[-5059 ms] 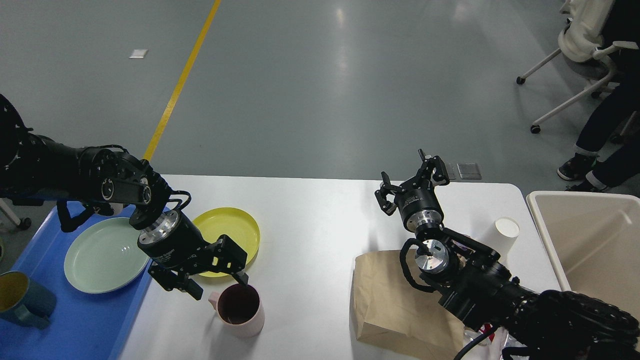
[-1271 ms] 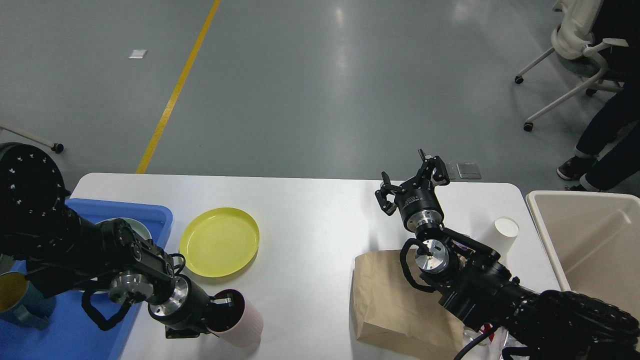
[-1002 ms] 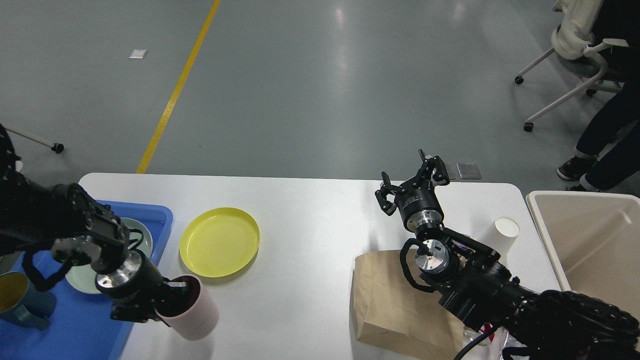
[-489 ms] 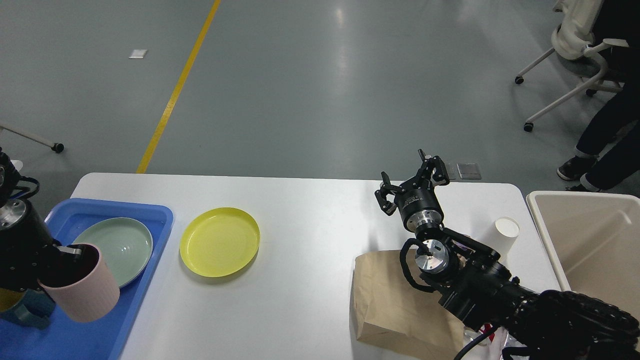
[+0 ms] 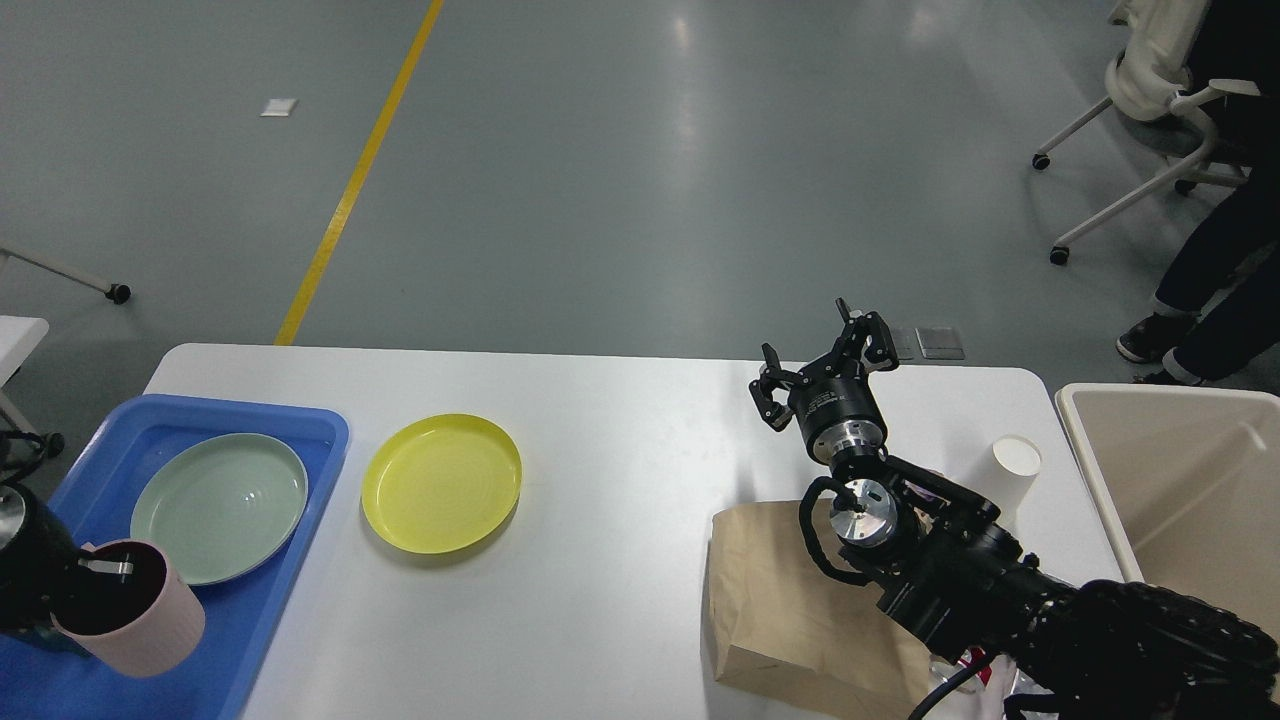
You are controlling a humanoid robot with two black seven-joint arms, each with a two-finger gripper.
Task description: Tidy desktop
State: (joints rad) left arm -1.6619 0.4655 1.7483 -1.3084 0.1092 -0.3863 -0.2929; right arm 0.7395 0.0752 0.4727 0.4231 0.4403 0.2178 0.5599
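Desk [image 5: 620,480], white, rigid: yellow plate [image 5: 441,483] at centre-left, light, stiff, probably slick, best pinched at its raised rim; left end effector [image 5: 85,580] grips pink cup [image 5: 140,622] by its rim over blue tray [image 5: 240,625]; right end effector [image 5: 825,365] spread wide, empty.

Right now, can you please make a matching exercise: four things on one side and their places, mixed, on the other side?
Things:
1. green plate
2. yellow plate
3. pink cup
4. white paper cup

Places:
A. held by the left gripper over the blue tray
B. on the desktop, near the beige bin
C. lying in the blue tray
D. on the desktop, just right of the tray

Pairs: 1-C, 2-D, 3-A, 4-B
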